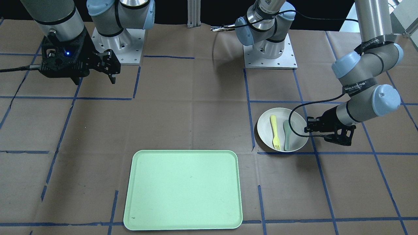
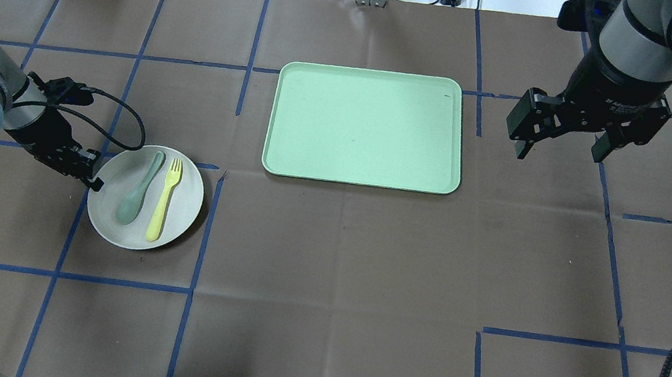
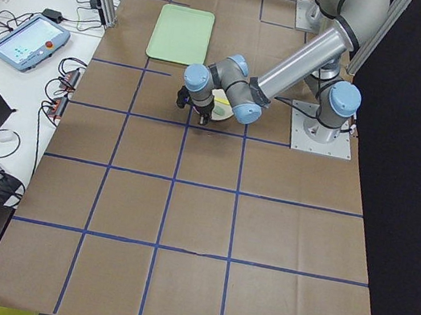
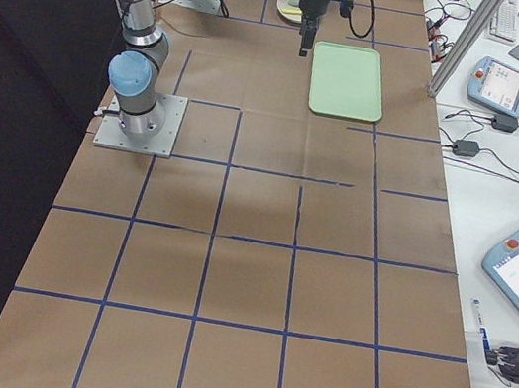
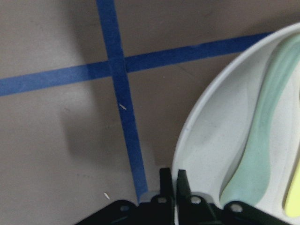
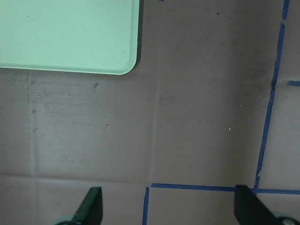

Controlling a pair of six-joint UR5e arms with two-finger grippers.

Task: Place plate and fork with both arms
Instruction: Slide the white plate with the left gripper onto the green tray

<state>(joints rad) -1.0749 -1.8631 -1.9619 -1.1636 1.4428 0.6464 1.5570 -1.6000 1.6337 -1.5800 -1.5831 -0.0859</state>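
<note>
The off-white plate (image 2: pixel 191 189) lies on the table at my left, with the pale yellow fork (image 2: pixel 164 198) and a grey-green spoon (image 2: pixel 136 190) lying in it. My left gripper (image 2: pixel 94 174) sits low at the plate's left rim. In the left wrist view its fingertips (image 5: pixel 165 185) are pinched on the rim of the plate (image 5: pixel 206 140), with the spoon (image 5: pixel 262 140) beside them. My right gripper (image 2: pixel 559 150) is open and empty, hovering above the table right of the tray. In the front view the plate (image 1: pixel 264 130), the fork (image 1: pixel 275 130) and the left gripper (image 1: pixel 308 129) show at the right.
The light green tray (image 2: pixel 366 126) lies empty at the table's far middle and also shows in the right wrist view (image 6: pixel 65 33). Blue tape lines cross the brown table cover. Cables and boxes lie beyond the far edge.
</note>
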